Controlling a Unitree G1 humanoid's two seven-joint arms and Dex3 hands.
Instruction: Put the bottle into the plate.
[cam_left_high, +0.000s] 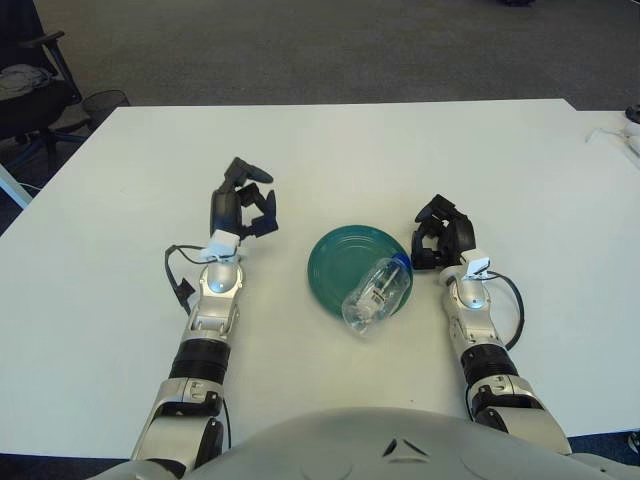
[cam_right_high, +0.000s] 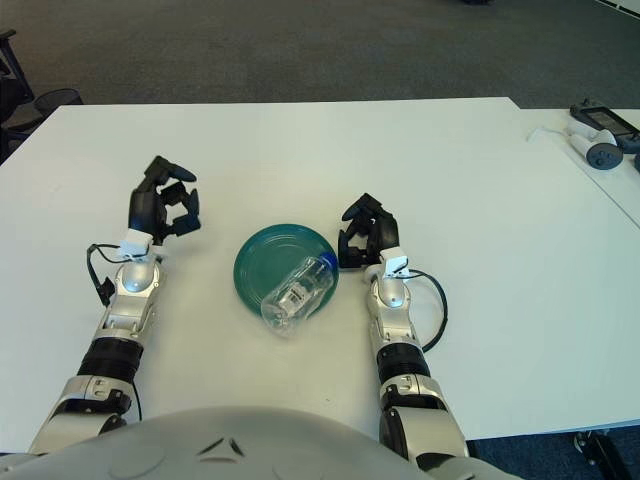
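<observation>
A clear plastic bottle (cam_left_high: 376, 294) with a blue cap lies on its side across the near right rim of a dark green plate (cam_left_high: 342, 262) at the table's middle, its base sticking out over the table. My right hand (cam_left_high: 441, 237) is just right of the plate, close to the bottle's cap end, fingers relaxed and holding nothing. My left hand (cam_left_high: 243, 206) is to the left of the plate, raised with fingers curled, empty.
The white table (cam_left_high: 350, 150) stretches far behind the plate. White and grey devices (cam_right_high: 597, 135) lie on a neighbouring table at the far right. An office chair (cam_left_high: 25, 85) and a wire bin (cam_left_high: 103, 100) stand off the table's far left.
</observation>
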